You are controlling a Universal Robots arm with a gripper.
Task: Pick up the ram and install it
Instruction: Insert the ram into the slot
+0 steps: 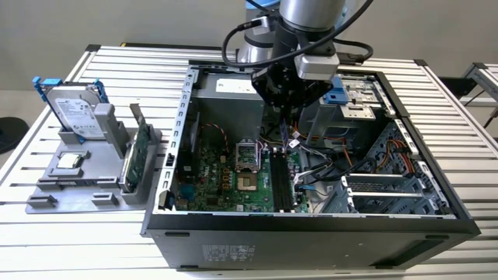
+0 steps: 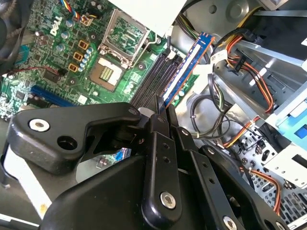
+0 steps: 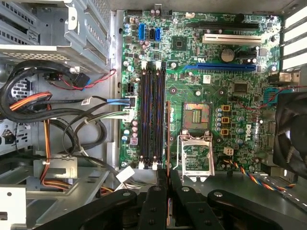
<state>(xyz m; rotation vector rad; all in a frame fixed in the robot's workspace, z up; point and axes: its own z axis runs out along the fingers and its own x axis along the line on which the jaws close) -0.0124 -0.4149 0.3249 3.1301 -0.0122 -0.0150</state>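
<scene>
- Black linkages of the hand [image 2: 160, 112] fill the near field in both wrist views; its fingers are closed on the ram [image 2: 188, 67], pinched edge-on near the middle.
- Ram position: held over the open computer case [image 1: 311, 224], above the motherboard [image 3: 192, 86], close to the memory slots [image 3: 152, 115] and not yet seated.
- Handling, as a judgement: light, thin and stiff, yet fragile — grip the short edges, never the chips or contacts.
- Hidden: the pinched part of the ram — cannot be made out.
</scene>
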